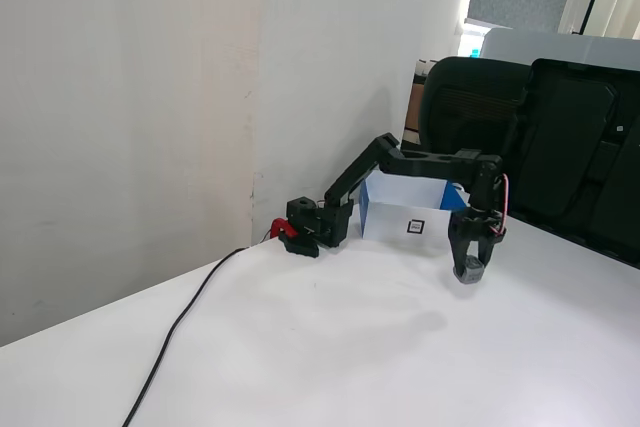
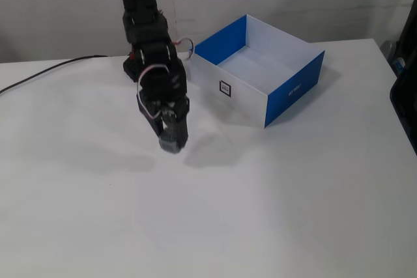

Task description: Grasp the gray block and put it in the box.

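The arm (image 1: 420, 160) is matte black throughout, with a red clamp (image 1: 281, 230) at its base and thin red-white wiring (image 2: 148, 76) by the wrist.

Box (image 1: 400, 209), centre of frame: one square black-and-white marker (image 1: 414, 227) on white front wall; pattern not legible.
Same box (image 2: 294, 88), upper right: small white print on blue side wall, unreadable.
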Robot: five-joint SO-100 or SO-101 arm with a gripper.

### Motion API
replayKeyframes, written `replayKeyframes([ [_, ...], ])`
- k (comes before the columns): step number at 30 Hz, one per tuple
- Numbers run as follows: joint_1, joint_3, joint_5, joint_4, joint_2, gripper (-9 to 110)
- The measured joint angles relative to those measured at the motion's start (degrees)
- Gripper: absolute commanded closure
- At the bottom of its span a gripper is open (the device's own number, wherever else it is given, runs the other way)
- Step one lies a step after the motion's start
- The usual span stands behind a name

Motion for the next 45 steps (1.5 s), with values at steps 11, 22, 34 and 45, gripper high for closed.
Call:
replayKeyframes([
  [11,6.15,22.5,3.34,-1.67,21.27,101],
  [22,16.79,31.29,9.32,-5.01,34.63,101],
  [34,33.05,29.53,18.02,-5.1,36.3,101],
  [45,45.62,27.6,23.64,-2.99,36.83,101],
])
